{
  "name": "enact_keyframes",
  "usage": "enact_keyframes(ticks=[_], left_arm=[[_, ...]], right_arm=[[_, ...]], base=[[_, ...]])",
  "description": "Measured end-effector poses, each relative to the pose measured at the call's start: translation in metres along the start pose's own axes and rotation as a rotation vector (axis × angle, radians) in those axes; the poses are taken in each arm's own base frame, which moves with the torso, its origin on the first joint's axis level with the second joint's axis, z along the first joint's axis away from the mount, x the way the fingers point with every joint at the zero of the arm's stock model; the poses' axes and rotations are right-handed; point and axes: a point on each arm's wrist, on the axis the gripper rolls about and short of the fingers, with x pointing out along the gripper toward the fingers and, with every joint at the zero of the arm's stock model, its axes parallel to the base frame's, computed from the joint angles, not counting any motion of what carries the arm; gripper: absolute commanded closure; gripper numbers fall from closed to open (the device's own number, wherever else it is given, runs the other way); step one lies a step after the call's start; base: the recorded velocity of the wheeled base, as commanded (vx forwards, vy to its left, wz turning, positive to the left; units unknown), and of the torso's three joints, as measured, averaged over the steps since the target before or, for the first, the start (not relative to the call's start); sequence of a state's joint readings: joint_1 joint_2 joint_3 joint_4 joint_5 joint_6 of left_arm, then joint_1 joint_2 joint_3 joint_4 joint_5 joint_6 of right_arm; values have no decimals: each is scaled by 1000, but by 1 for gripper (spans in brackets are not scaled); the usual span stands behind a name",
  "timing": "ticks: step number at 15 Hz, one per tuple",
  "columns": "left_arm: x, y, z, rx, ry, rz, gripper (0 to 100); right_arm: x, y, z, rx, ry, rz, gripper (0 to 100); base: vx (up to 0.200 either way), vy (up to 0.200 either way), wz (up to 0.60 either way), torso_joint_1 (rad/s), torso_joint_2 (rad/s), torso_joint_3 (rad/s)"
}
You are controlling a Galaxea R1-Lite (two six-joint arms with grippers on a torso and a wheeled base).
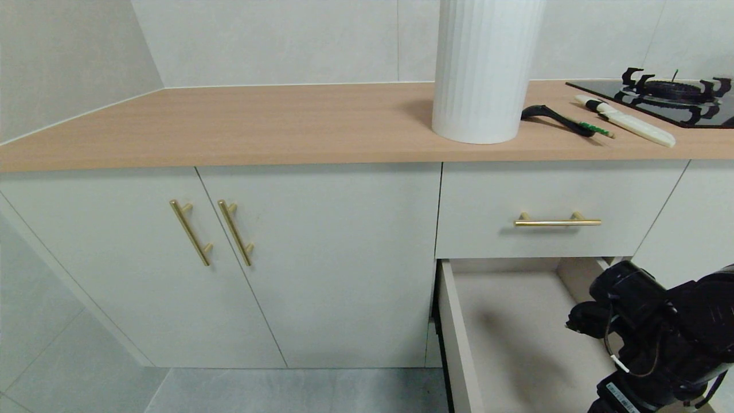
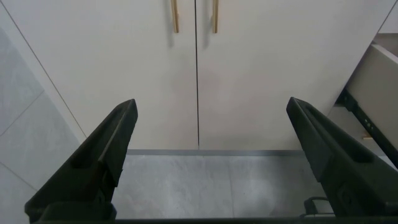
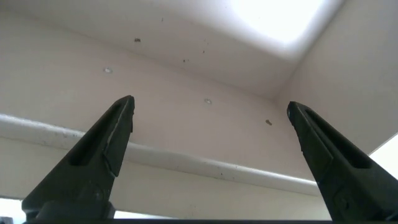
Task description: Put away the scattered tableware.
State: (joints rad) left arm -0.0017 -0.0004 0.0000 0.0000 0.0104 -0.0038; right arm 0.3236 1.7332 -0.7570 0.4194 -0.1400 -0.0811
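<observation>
Left gripper: jaws spread wide, nothing held, facing the closed cabinet doors low over the grey floor; judged parked clear of the work. Well above the right gripper, on the wooden countertop beside a white ribbed cylinder, lie the black spoon, green chopsticks and white knife, none yet stowed. Right gripper: jaws wide, empty, inside the open drawer beneath them, which is evidently the intended receptacle. Pale tiled walls; a hob lies beyond the knife.

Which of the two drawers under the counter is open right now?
The lower drawer, pulled out with its bare inside showing. The upper drawer right above it, the one with the gold bar handle, is shut flush.
</observation>
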Motion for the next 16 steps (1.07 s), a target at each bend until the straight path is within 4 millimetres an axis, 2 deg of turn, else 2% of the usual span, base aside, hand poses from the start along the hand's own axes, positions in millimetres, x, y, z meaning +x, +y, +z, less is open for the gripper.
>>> enact_keyframes(ticks=[3, 10, 12, 16], left_arm=[[0, 0, 0, 0, 0, 0, 0], [0, 0, 0, 0, 0, 0, 0], [0, 0, 0, 0, 2, 0, 0], [0, 0, 0, 0, 1, 0, 0]], right_arm=[[-4, -2, 10, 51, -69, -5, 0], [-11, -11, 41, 234, -409, -72, 0], [-12, -13, 41, 252, -460, -107, 0], [-21, -14, 36, 260, -507, -112, 0]], base=[[0, 0, 0, 0, 0, 0], [0, 0, 0, 0, 0, 0], [0, 0, 0, 23, -84, -70], [0, 0, 0, 84, -267, -266]])
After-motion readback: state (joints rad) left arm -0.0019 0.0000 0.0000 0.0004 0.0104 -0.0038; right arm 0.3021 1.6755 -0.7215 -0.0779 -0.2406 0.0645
